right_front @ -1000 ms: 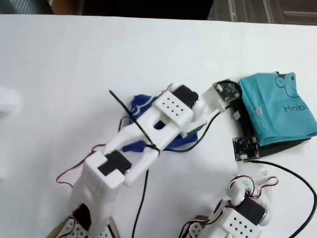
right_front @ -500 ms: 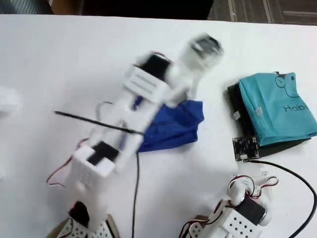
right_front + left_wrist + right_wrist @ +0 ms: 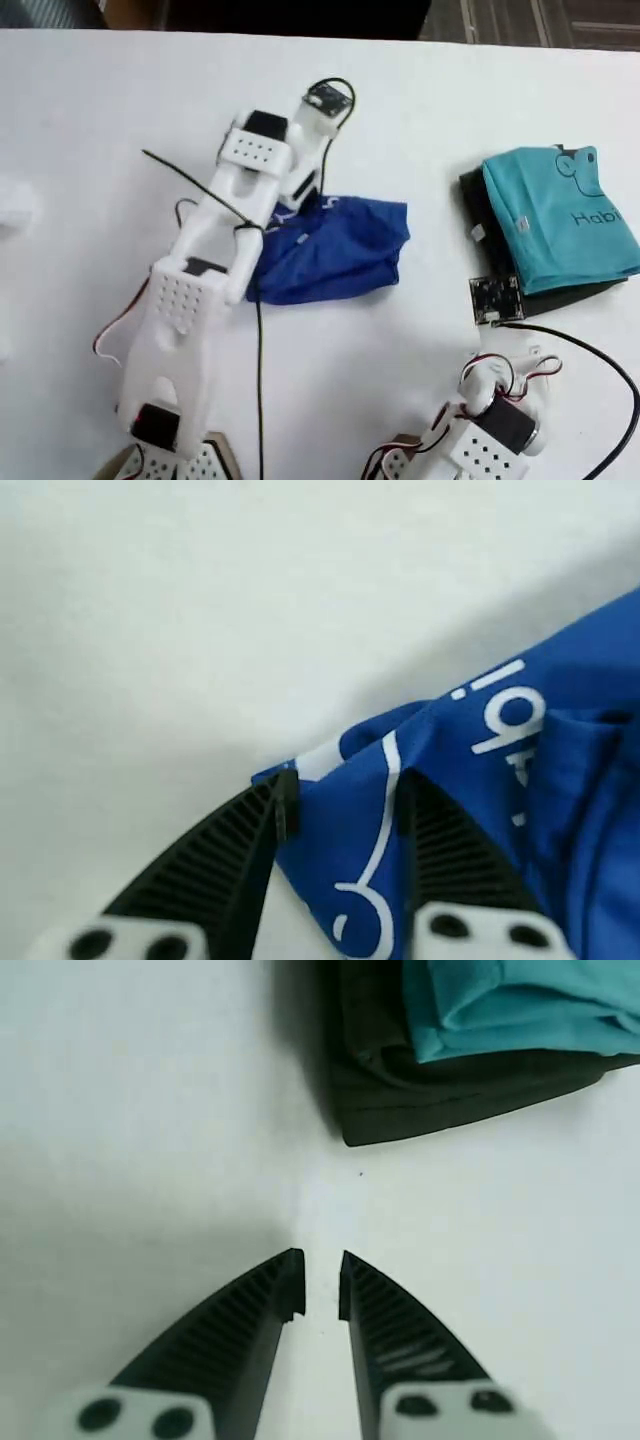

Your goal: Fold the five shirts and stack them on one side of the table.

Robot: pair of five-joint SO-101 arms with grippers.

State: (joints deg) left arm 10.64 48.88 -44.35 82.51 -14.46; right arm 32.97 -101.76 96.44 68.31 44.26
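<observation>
A crumpled blue shirt (image 3: pixel 340 250) with white print lies mid-table. My left gripper (image 3: pixel 298 205) is down at its far-left corner. In the left wrist view the gripper (image 3: pixel 345 805) is open, its fingers straddling that corner of the blue shirt (image 3: pixel 480 780), and the cloth lies flat between them. A folded teal shirt (image 3: pixel 560 215) rests on a folded black shirt (image 3: pixel 472 200) at the right side. My right gripper (image 3: pixel 321 1282) is slightly open and holds nothing. It hovers over bare table just short of the black shirt (image 3: pixel 440 1090) and the teal shirt (image 3: pixel 500 1000).
The right arm (image 3: pixel 490 430) sits folded at the near right, its cable (image 3: pixel 600 365) looping past the stack. A blurred white shape (image 3: pixel 15 205) lies at the table's left edge. The far table edge (image 3: pixel 300 33) meets a dark floor.
The left arm swung from the blue shirt's right side, up and over, and came down at its far-left corner. The shirt now lies uncovered and spread toward the right. The right arm stayed still.
</observation>
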